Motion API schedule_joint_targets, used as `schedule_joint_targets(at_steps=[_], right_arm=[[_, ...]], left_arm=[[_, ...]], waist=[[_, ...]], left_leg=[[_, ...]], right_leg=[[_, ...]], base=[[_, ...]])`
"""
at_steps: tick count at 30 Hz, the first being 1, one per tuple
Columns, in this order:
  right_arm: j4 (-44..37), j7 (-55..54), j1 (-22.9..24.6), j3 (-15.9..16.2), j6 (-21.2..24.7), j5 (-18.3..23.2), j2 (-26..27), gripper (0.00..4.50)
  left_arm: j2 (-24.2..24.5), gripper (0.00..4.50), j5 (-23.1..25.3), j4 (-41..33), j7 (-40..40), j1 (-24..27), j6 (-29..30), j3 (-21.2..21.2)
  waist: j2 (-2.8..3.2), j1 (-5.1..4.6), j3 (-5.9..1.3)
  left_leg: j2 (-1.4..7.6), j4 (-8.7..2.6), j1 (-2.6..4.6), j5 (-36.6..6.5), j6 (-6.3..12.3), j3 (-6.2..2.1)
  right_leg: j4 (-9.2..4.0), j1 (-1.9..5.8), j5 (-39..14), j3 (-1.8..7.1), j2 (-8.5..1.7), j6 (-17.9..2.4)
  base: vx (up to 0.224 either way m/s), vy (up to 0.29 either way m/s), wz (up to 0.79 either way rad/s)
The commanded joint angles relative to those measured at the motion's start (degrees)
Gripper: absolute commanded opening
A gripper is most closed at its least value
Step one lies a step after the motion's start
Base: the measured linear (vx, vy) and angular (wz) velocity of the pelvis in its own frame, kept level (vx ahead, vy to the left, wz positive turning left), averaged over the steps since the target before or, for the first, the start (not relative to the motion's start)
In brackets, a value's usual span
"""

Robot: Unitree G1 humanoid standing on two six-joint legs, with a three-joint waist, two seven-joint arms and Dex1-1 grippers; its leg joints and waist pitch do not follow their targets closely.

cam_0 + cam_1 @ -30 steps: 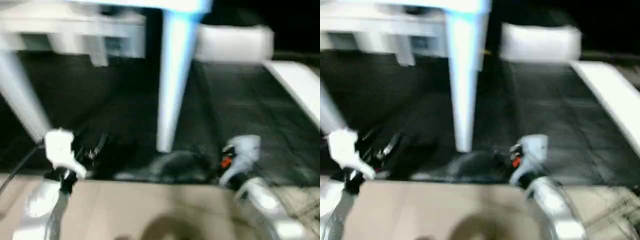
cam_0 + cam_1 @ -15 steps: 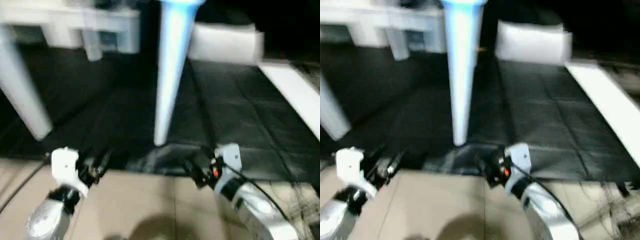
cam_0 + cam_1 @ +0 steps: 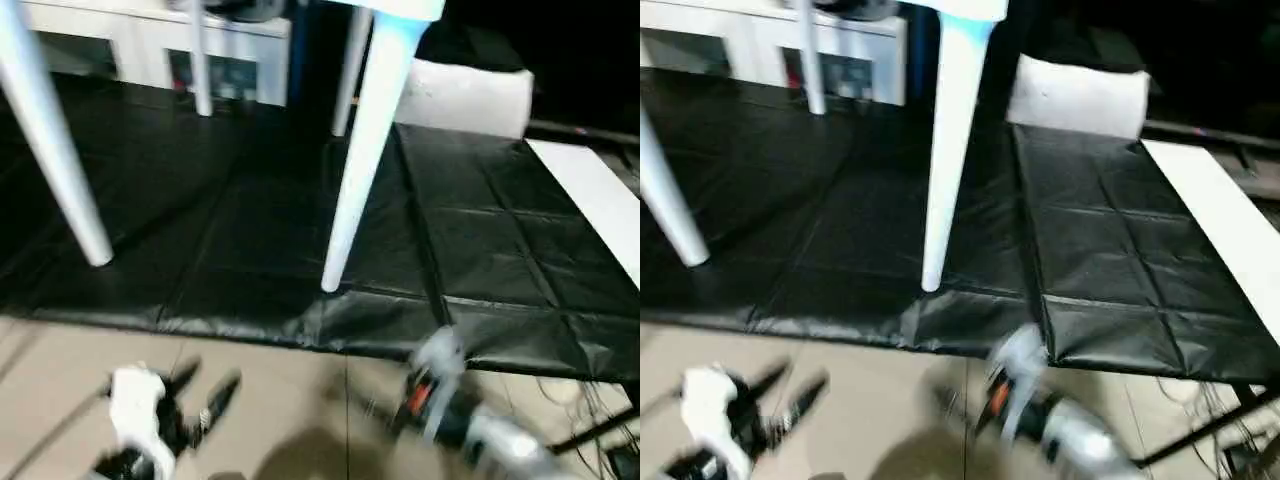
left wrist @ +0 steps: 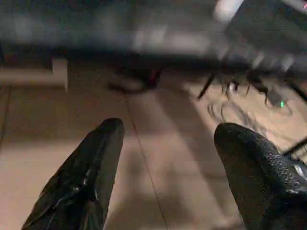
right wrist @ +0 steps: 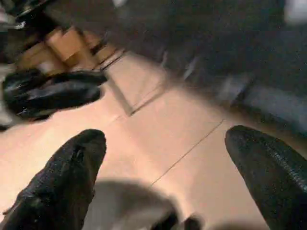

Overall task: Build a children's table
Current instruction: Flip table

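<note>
Robot's two empty grippers hang low over a tan floor, in front of a white children's table standing on a black-covered work table.

Nearest, the left gripper (image 3: 205, 400) and the right gripper (image 5: 165, 167) both have fingers spread wide, holding nothing. Beyond the work table's (image 3: 250, 330) near edge, the children's table (image 3: 360, 160) stands on its legs, so the build looks finished; the sensible move is likely keeping both arms clear of the legs. No writing or brand is readable anywhere.

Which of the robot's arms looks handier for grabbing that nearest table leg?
Probably the right. The right gripper is open and sits closer to the nearest table leg than the open left gripper, though both hang low over the floor.
</note>
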Motion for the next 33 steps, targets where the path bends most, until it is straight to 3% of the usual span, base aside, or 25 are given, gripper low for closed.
schedule_joint_targets(at_steps=[1, 4, 5, 6, 7, 8, 9, 10, 11, 12, 15, 16, 17, 18, 19, 23, 24, 25, 26, 27, 28, 29, 30, 31, 33], right_arm=[[5.0, 2.4, -2.1, 0.1, -1.6, -1.5, -0.2, 4.50], [13.5, 3.2, -5.1, 2.9, -4.2, -6.1, 0.1, 4.50], [16.2, 3.3, -6.2, 4.1, -4.9, -7.7, 0.3, 4.50], [19.3, 2.7, -7.2, 4.9, -5.1, -8.9, 1.0, 4.50], [24.8, 0.4, -8.9, 5.4, -4.4, -10.3, 2.7, 4.50], [24.8, 0.4, -8.9, 5.4, -4.4, -10.3, 2.7, 4.50], [29.3, -2.5, -10.3, 6.0, -5.3, -12.1, 3.8, 4.50], [37.3, -10.7, -13.1, 5.9, -5.2, -14.7, 6.1, 4.50], [39.5, -13.1, -13.9, 5.8, -5.1, -15.4, 6.7, 4.50], [43.8, -17.1, -15.2, 4.7, -4.9, -15.7, 8.1, 4.50], [52.4, -25.1, -16.9, 0.2, -3.4, -14.0, 11.3, 4.50], [55.1, -27.2, -17.3, -1.1, -3.5, -13.7, 12.1, 4.50], [55.1, -27.2, -17.3, -1.1, -3.5, -13.7, 12.1, 4.50], [58.0, -30.2, -17.6, -3.1, -3.3, -12.8, 13.0, 4.50], [59.3, -31.5, -17.9, -3.9, -3.3, -12.4, 13.3, 4.50], [65.6, -35.9, -19.3, -7.0, -3.1, -11.5, 14.8, 4.50], [66.4, -36.3, -19.5, -7.8, -3.3, -11.3, 15.1, 4.50], [66.7, -36.3, -19.6, -8.5, -3.5, -11.0, 15.3, 4.50], [67.3, -36.6, -19.8, -9.1, -3.9, -11.1, 15.5, 4.50], [67.8, -36.7, -20.1, -9.5, -4.2, -11.2, 15.6, 4.50], [68.0, -36.8, -20.2, -9.7, -4.4, -11.2, 15.7, 4.50], [68.7, -37.1, -20.5, -10.1, -4.8, -11.4, 15.8, 4.50], [68.9, -37.1, -20.6, -10.4, -4.8, -11.3, 15.7, 4.50], [69.2, -37.1, -20.8, -11.0, -4.8, -11.0, 15.5, 4.50], [69.5, -37.3, -21.2, -11.8, -4.7, -10.6, 15.1, 4.50]], left_arm=[[-0.6, 3.35, 1.0, 3.1, -0.2, -0.3, -1.6, -0.4], [-0.5, 3.35, 1.6, 8.3, 0.2, -1.3, -2.1, -0.8], [-0.7, 3.35, 2.0, 11.3, 0.7, -2.0, -2.2, -0.8], [-0.8, 3.35, 2.9, 15.3, 1.5, -3.1, -2.8, -0.8], [-0.8, 3.35, 4.3, 20.9, 2.3, -4.9, -3.8, -1.0], [-0.8, 3.35, 4.3, 20.9, 2.3, -4.9, -3.8, -1.0], [-0.8, 3.35, 5.9, 25.3, 4.2, -6.6, -4.6, -1.1], [-1.6, 3.35, 6.9, 32.2, 6.7, -9.8, -6.1, -0.3], [-1.8, 3.35, 7.1, 34.2, 7.7, -10.8, -6.4, 0.0], [-2.4, 3.35, 7.7, 38.7, 10.3, -13.1, -7.2, 0.7], [-3.6, 3.35, 8.5, 49.9, 15.8, -19.7, -6.5, 1.4], [-3.9, 3.35, 9.0, 53.8, 16.1, -22.0, -6.2, 0.8], [-3.9, 3.35, 9.0, 53.8, 16.1, -22.0, -6.2, 0.8], [-4.3, 3.35, 10.7, 59.3, 18.1, -25.0, -5.2, -0.5], [-4.5, 3.35, 11.7, 61.9, 19.5, -26.3, -4.9, -0.9], [-5.3, 3.35, 12.9, 69.4, 21.7, -30.4, -5.7, -0.5], [-5.3, 3.35, 13.1, 70.7, 22.0, -31.1, -6.2, -0.4], [-5.4, 3.35, 13.2, 71.8, 22.2, -31.4, -6.7, -0.3], [-5.5, 3.35, 13.3, 73.3, 22.5, -31.9, -7.0, -0.2], [-5.6, 3.35, 13.2, 74.3, 22.7, -32.1, -7.4, 0.2], [-5.6, 3.35, 13.0, 74.9, 22.9, -32.2, -7.7, 0.5], [-5.7, 3.35, 12.9, 76.1, 23.1, -32.6, -8.1, 0.9], [-5.7, 3.35, 12.7, 76.9, 23.2, -32.9, -8.7, 1.2], [-5.7, 3.35, 12.7, 77.6, 23.3, -33.3, -9.2, 1.4], [-5.8, 3.35, 12.8, 78.2, 23.6, -33.7, -9.4, 1.4]], waist=[[1.75, -0.17, -1.81], [1.50, -0.20, -1.88], [2.05, -0.23, -2.00], [1.66, -0.21, -1.94], [1.75, -0.28, -2.03], [1.75, -0.28, -1.93], [1.86, 0.11, -2.06], [1.50, -0.40, -1.90], [1.85, -0.26, -1.91], [1.60, -0.17, -2.11], [2.03, -0.22, -2.14], [2.47, -0.23, -1.93], [2.47, -0.23, -1.93], [2.18, -0.44, -1.68], [2.22, -0.20, -1.97], [2.43, -0.36, -2.04], [2.52, -0.07, -2.13], [2.15, 0.27, -2.00], [2.58, 0.82, -2.12], [2.26, 1.82, -2.16], [2.27, 3.03, -2.17], [2.11, 3.51, -2.37], [1.64, 3.98, -2.43], [2.04, 4.54, -2.44], [2.59, 4.33, -2.39]], left_leg=[[4.31, -6.26, -0.21, -15.7, -0.64, -1.97], [4.07, -5.79, -0.25, -11.8, 0.49, -1.44], [3.92, -5.52, -0.05, -10.8, 0.87, -1.25], [3.82, -5.37, -0.07, -9.9, 1.34, -1.08], [3.76, -5.36, 0.19, -9.8, 1.72, -1.02], [3.71, -5.40, 0.04, -9.8, 1.84, -1.01], [4.16, -5.56, 0.22, -10.2, 1.76, -1.17], [3.93, -5.58, 0.32, -10.1, 1.45, -0.96], [3.92, -5.68, 0.50, -10.6, 0.90, -1.08], [4.30, -5.76, 0.69, -11.5, -0.04, -1.10], [4.30, -5.75, 1.03, -14.2, -1.05, -1.00], [4.32, -6.01, 0.69, -13.9, -1.16, -1.21], [4.32, -6.01, 0.69, -13.9, -1.16, -1.21], [4.43, -6.27, 0.71, -16.0, -1.52, -1.13], [4.34, -6.09, 1.06, -16.4, -1.67, -1.16], [4.45, -6.03, 0.74, -15.8, -1.18, -1.20], [4.18, -5.73, 0.64, -14.9, 0.19, -0.93], [3.80, -5.15, 0.15, -13.3, 2.79, -0.68], [3.73, -4.33, -0.07, -12.0, 4.22, -0.79], [3.60, -2.03, -0.51, -8.7, 6.98, -1.21], [4.12, 0.59, -1.26, -6.8, 8.00, -2.20], [4.25, 1.74, -1.97, -6.0, 8.24, -2.67], [4.29, 2.54, -2.83, -5.1, 8.61, -3.28], [3.93, 1.55, -2.68, -4.1, 9.96, -3.23], [3.76, -1.20, -1.54, -4.3, 12.84, -2.61]], right_leg=[[-4.21, 0.35, -3.1, 3.34, -5.14, -9.1], [-3.71, 0.56, 3.3, 3.25, -5.31, -10.9], [-3.67, 0.51, 4.6, 3.25, -5.35, -11.5], [-3.68, 0.72, 5.4, 3.39, -5.42, -11.7], [-3.73, 0.69, 4.6, 3.35, -5.52, -12.0], [-3.72, 0.66, 3.9, 3.41, -5.59, -12.2], [-3.85, 0.67, 2.1, 3.46, -6.02, -12.2], [-3.81, 0.38, 1.1, 3.50, -5.79, -12.9], [-3.89, 0.36, -0.7, 3.42, -5.89, -13.1], [-3.99, 0.45, -2.1, 3.53, -6.08, -13.4], [-3.96, 0.29, -3.8, 3.84, -6.19, -13.4], [-3.80, 0.44, -3.5, 3.90, -6.30, -13.2], [-3.80, 0.44, -3.5, 3.90, -6.30, -13.2], [-4.17, 0.33, -5.7, 3.91, -6.27, -12.6], [-4.19, 0.32, -6.9, 4.08, -6.50, -12.4], [-4.38, 0.34, -7.4, 4.25, -6.89, -12.9], [-4.55, 0.51, -6.9, 4.59, -7.46, -13.5], [-5.33, 0.83, -8.5, 5.18, -8.65, -14.1], [-5.96, 1.24, -9.5, 5.85, -10.04, -14.4], [-7.59, 1.71, -12.1, 7.64, -13.24, -14.4], [-8.93, 1.94, -15.1, 9.57, -16.45, -14.0], [-9.21, 2.30, -15.8, 10.22, -17.48, -13.9], [-9.27, 2.25, -15.7, 10.43, -17.47, -14.0], [-8.90, 1.83, -14.8, 9.36, -15.88, -13.8], [-8.00, 1.21, -13.6, 7.46, -12.57, -12.8]], base=[[0.079, 0.034, -0.03], [0.064, 0.007, -0.04], [0.000, 0.000, 0.00], [0.000, 0.000, 0.00], [0.000, 0.000, 0.00], [0.000, 0.000, 0.00], [0.000, 0.000, 0.00], [0.000, 0.000, 0.00], [0.000, 0.000, 0.00], [0.000, 0.000, 0.00], [0.000, 0.000, 0.00], [0.000, 0.000, 0.00], [0.000, 0.000, 0.00], [0.000, 0.000, 0.00], [0.000, 0.000, 0.00], [0.000, 0.000, 0.00], [0.000, 0.000, 0.00], [0.000, 0.000, 0.00], [0.000, 0.000, 0.00], [0.000, 0.000, 0.00], [0.000, 0.000, 0.00], [0.004, 0.089, 0.00], [0.008, 0.139, -0.01], [0.008, 0.139, -0.01], [0.021, 0.215, 0.06]])
